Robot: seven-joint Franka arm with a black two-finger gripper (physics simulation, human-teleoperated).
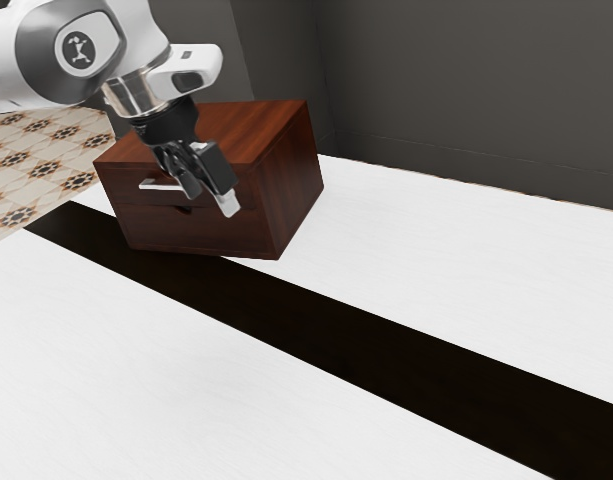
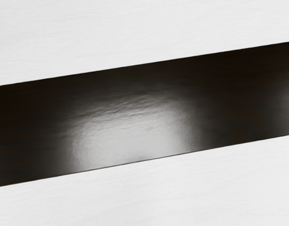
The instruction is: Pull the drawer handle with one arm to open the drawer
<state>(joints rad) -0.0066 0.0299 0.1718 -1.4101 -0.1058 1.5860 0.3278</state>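
Dark-brown wooden cabinet [image 1: 276, 190] at the far end of the white, black-striped bench [image 1: 456, 260], its drawer [image 1: 124, 192] looks shut | black two-finger pincer [image 1: 211, 200] released, beside the slim silver bar handle [image 1: 151, 184] | risk: an off-centre clench slips off; the pull drags the cabinet.

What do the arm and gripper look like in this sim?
The Franka arm has glossy white rounded shells, a grey round joint cap with a small white logo, and a polished silver wrist collar. The gripper is black and blocky, and its two fingers end in pale tips.
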